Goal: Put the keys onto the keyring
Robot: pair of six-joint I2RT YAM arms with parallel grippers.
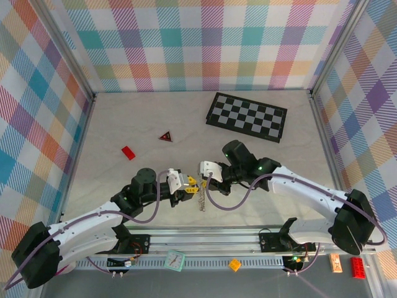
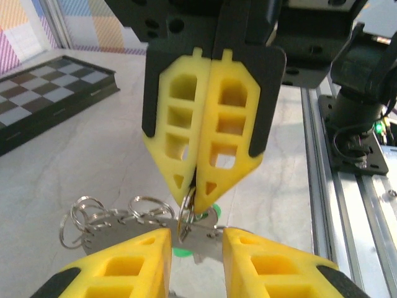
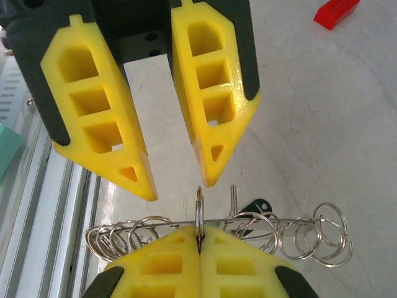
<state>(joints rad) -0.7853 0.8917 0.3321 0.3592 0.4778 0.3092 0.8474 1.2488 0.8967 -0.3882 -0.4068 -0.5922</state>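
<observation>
- Table (image 1: 124, 118), top camera: both arms reach inward and meet near the front centre. The left gripper (image 1: 188, 184) and right gripper (image 1: 201, 179) stand tip to tip. The keyring (image 1: 201, 200) hangs from the right gripper just below them, toward the rail (image 1: 211, 239). Individual keys are too small to tell here.
- On the table: a chessboard (image 1: 247, 117) at the far right, and a red triangle (image 1: 165, 136) and a red brick (image 1: 128, 153) left of centre, all well apart from the grippers.
- Left wrist camera: the left gripper (image 2: 197, 261) has its yellow fingers (image 2: 124, 264) apart, and they clamp nothing. The right gripper (image 2: 197, 181) comes down from above with its fingers pressed together. It pinches one small upright wire ring at the rim of the keyring (image 2: 121, 222), which is a flat grey piece carrying several small wire rings.
- The green-tagged key (image 2: 205, 239) sits directly under that pinch, between the left fingers, with green showing beneath it. Whether it touches either finger cannot be told.
- Right wrist camera: the right gripper (image 3: 198, 245) is closed, with the thin upright ring caught between its tips. The keyring (image 3: 173, 222) is seen edge-on, with wire rings fanned to both sides.
- The left gripper (image 3: 177, 186) hangs just above that ring with its fingers spread. The black clip loop (image 3: 255, 207) lies just behind the keyring.
</observation>
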